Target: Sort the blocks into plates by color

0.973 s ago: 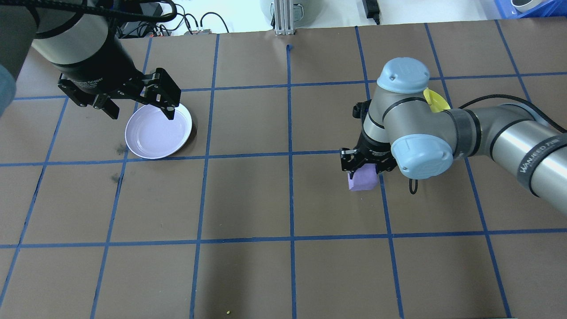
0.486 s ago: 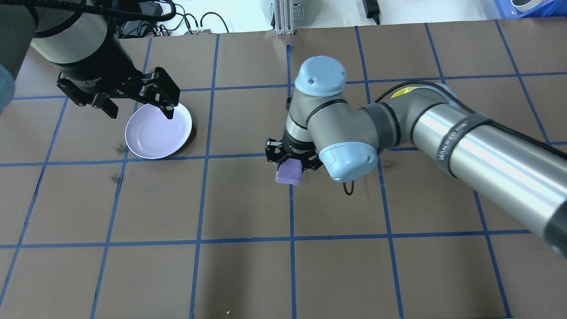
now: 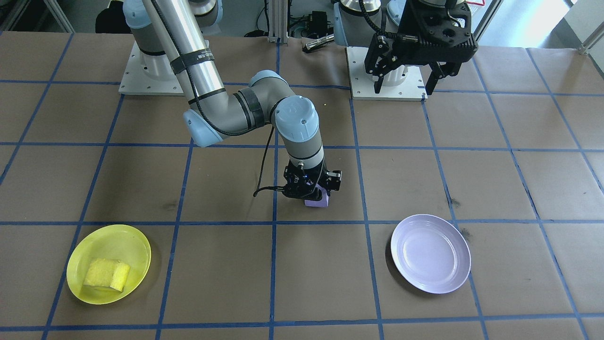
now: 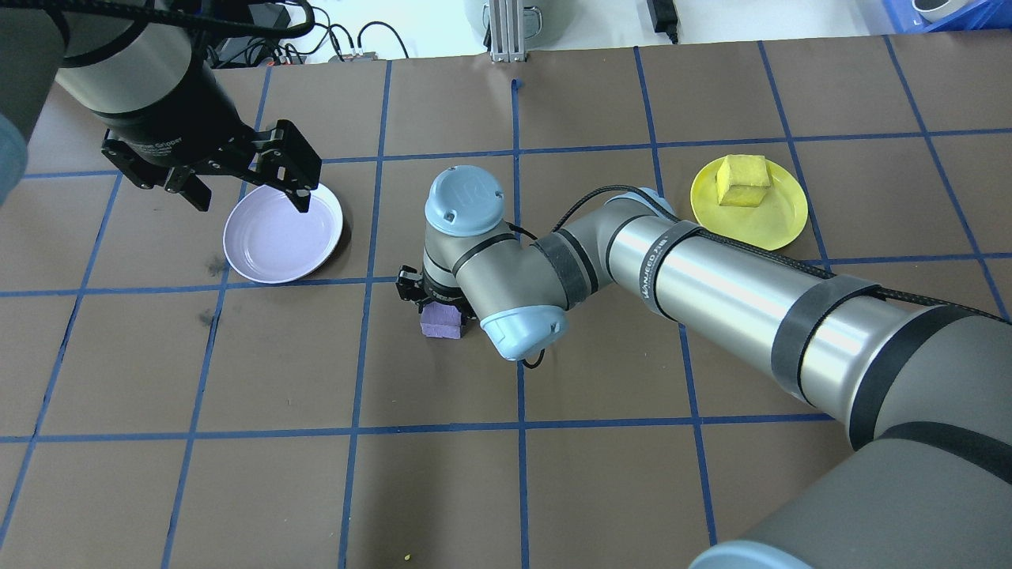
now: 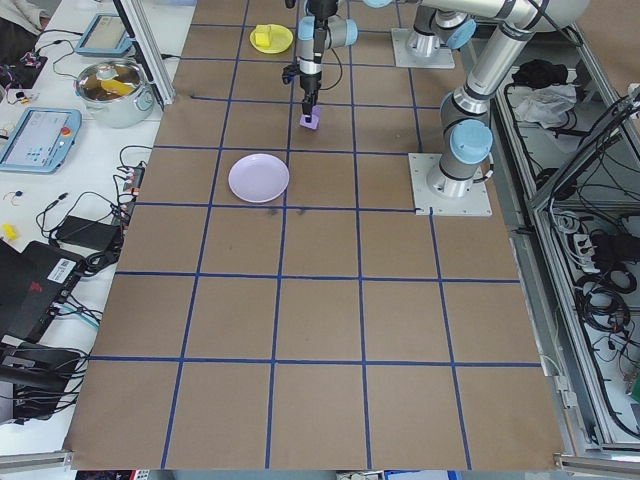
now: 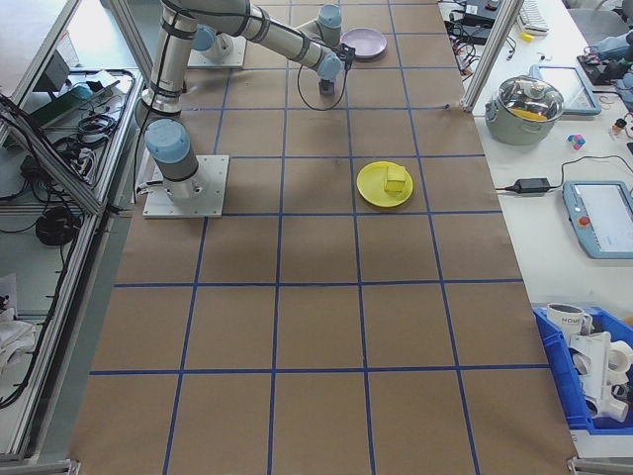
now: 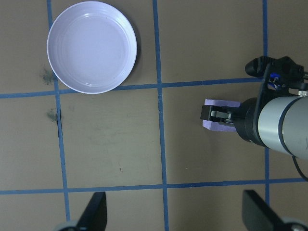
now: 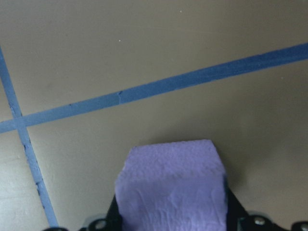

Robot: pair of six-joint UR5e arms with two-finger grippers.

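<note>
Your right gripper (image 4: 439,304) pinches the rough purple foam cube (image 4: 441,322) mid-table. The right wrist view shows its grainy foam face (image 8: 172,187). The left gripper (image 3: 409,85) hangs with jaws spread near the glossy round lavender plastic plate (image 4: 282,239). The irregular yellow foam block (image 3: 106,274) sits in the shallow yellow plate (image 3: 137,245).

Robotics lab, taped grid table (image 4: 443,490), cables (image 5: 70,225), monitors (image 5: 35,135)
</note>
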